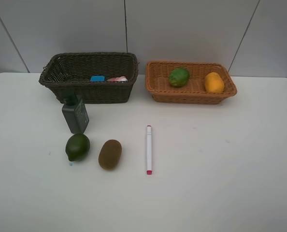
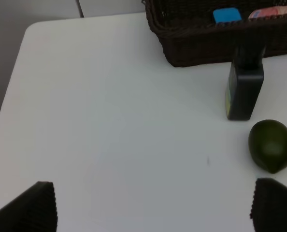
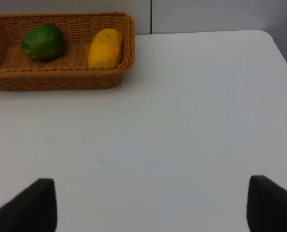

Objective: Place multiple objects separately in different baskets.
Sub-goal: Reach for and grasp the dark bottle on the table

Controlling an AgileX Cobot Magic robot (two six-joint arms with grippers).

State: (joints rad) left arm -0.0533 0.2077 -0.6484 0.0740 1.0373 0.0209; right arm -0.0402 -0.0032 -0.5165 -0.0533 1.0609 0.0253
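The dark brown basket (image 1: pixel 85 92) at the back left holds a blue eraser (image 1: pixel 97 78) and a pink bottle (image 1: pixel 117 79). To its right, the light tan basket (image 1: pixel 192 95) holds a green round fruit (image 1: pixel 179 77) and an orange mango (image 1: pixel 214 82). On the table in front stand a dark green bottle (image 1: pixel 75 114), a second green fruit (image 1: pixel 78 147), a brown kiwi (image 1: pixel 109 154) and a white-pink marker (image 1: pixel 149 149). Neither gripper shows in the exterior view. The left gripper (image 2: pixel 153 205) is open high over the table. Over bare table the right gripper (image 3: pixel 148 205) is open too.
The white table (image 1: pixel 221 169) runs to a grey panelled wall behind the baskets. Its left edge and rounded corner show in the left wrist view, its right edge in the right wrist view.
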